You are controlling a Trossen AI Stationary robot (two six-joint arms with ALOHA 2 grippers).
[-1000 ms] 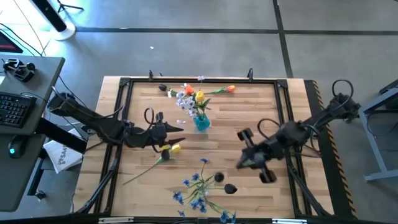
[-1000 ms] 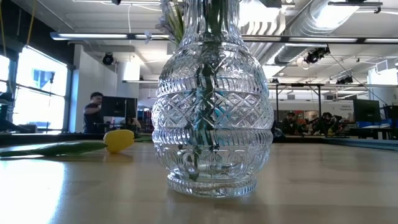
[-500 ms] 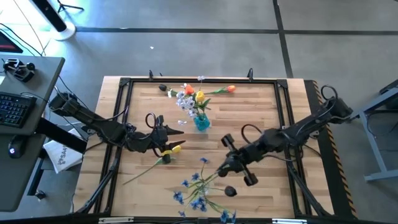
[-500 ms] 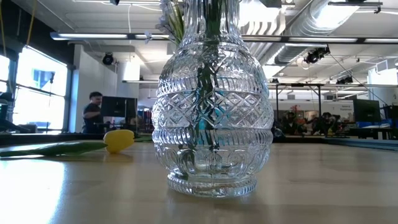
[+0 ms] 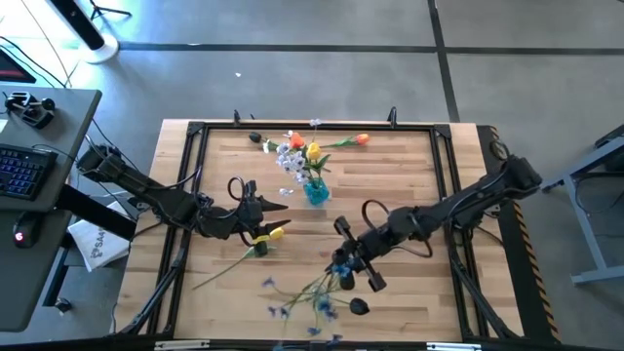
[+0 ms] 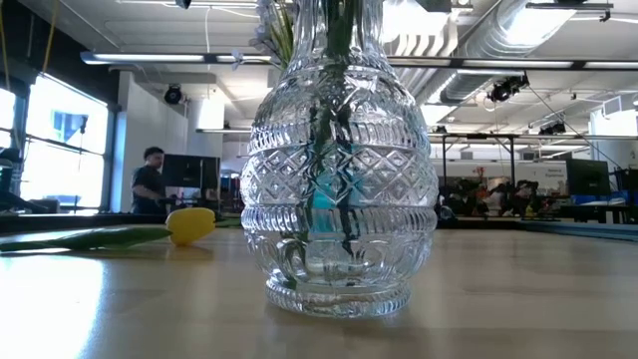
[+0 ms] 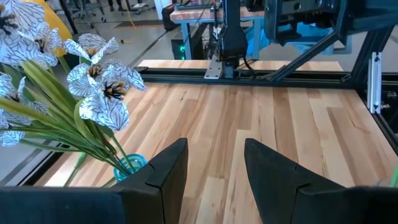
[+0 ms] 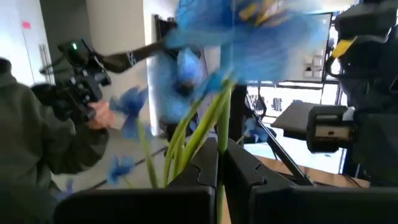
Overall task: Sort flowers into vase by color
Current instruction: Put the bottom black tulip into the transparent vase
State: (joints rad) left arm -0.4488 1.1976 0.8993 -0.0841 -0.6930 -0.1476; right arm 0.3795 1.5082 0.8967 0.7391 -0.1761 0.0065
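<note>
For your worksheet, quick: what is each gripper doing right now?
Left gripper: open, holding nothing.
Right gripper: shut on the blue flower spray.

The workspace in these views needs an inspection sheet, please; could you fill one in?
Surface: wooden table in a black frame.
Job's things: vase holds white, orange and yellow flowers; orange tulip lies near the far edge; yellow tulip lies by the left gripper; blue spray is in the right gripper; dark bud stands in a clear vase near the front edge.
Clutter: nothing seen.
Grippers: left gripper open, empty, above the table; right gripper shut on the blue spray's stems.
Cables: loops on both arms.
Surroundings: desk with keyboard to the left; person in the room behind.
</note>
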